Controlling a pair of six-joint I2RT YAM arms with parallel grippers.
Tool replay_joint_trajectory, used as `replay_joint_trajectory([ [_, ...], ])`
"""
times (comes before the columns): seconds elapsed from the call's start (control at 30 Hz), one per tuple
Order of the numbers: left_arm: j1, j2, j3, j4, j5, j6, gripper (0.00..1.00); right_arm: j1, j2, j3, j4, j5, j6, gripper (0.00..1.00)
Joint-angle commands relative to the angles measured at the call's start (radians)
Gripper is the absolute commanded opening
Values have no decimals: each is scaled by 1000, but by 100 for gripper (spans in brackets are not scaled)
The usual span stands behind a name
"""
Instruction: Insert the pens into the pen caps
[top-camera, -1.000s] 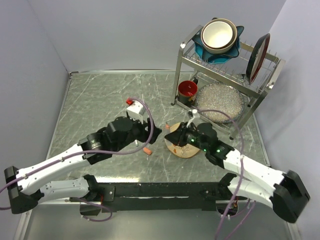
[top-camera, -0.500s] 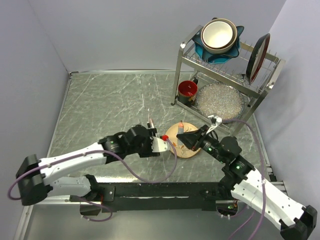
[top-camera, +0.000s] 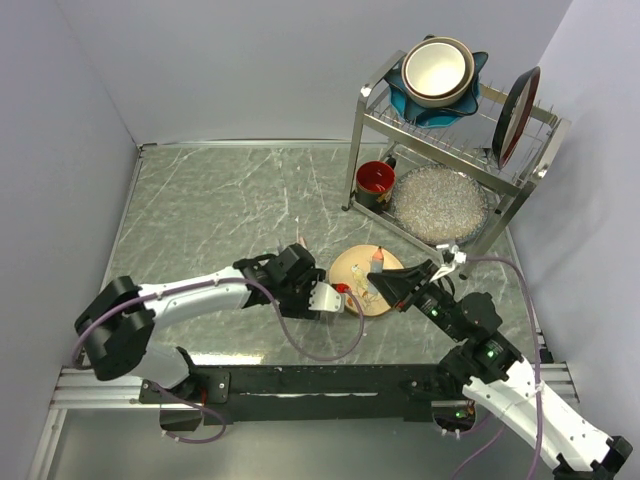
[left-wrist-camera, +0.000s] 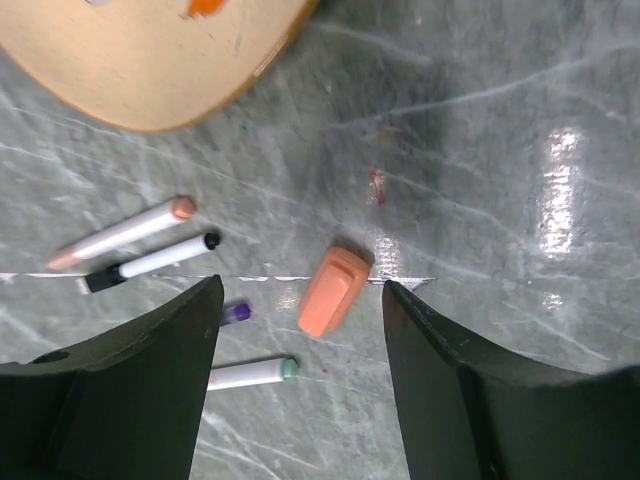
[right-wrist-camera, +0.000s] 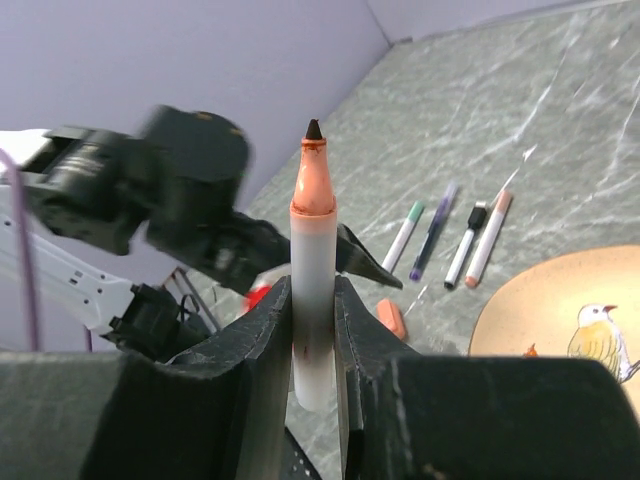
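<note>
My left gripper (left-wrist-camera: 302, 290) hangs open just above the table. An orange pen cap (left-wrist-camera: 333, 290) lies flat between its fingertips, untouched. Beside it lie several pens: an orange-tipped one (left-wrist-camera: 125, 232), a black-tipped one (left-wrist-camera: 150, 262), a purple tip (left-wrist-camera: 235, 313) and a green-tipped one (left-wrist-camera: 250, 373). My right gripper (right-wrist-camera: 312, 290) is shut on a white pen (right-wrist-camera: 313, 215) with an orange neck and a black nib, held upright. In the top view the left gripper (top-camera: 322, 297) sits left of the wooden plate and the right gripper (top-camera: 388, 280) is over its near right part; the cap is hidden there.
A round wooden plate with a bird picture (top-camera: 350, 268) lies between the grippers. A metal dish rack (top-camera: 455, 140) stands at the back right with bowls (top-camera: 437, 70), a dark plate (top-camera: 517, 115) and a glass dish (top-camera: 437, 203). A red cup (top-camera: 376, 180) stands beside it.
The left arm has come down, bringing its gripper over the orange cap. The right arm has risen and shifted slightly right with the pen still gripped.
</note>
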Motion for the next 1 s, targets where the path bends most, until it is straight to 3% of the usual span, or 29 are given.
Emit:
replay_joint_trajectory([
  [0.0, 38, 43, 75, -53, 101, 62, 68, -5, -48, 3, 0, 50, -37, 0],
  [0.3, 88, 132, 101, -74, 156, 69, 65, -5, -109, 3, -37, 80, -54, 0],
  [0.57, 107, 176, 96, -116, 112, 80, 64, -5, -161, 3, -65, 122, -68, 0],
  [0.97, 119, 267, 139, -136, 92, 59, 55, -5, -171, 9, -69, 122, -74, 0],
])
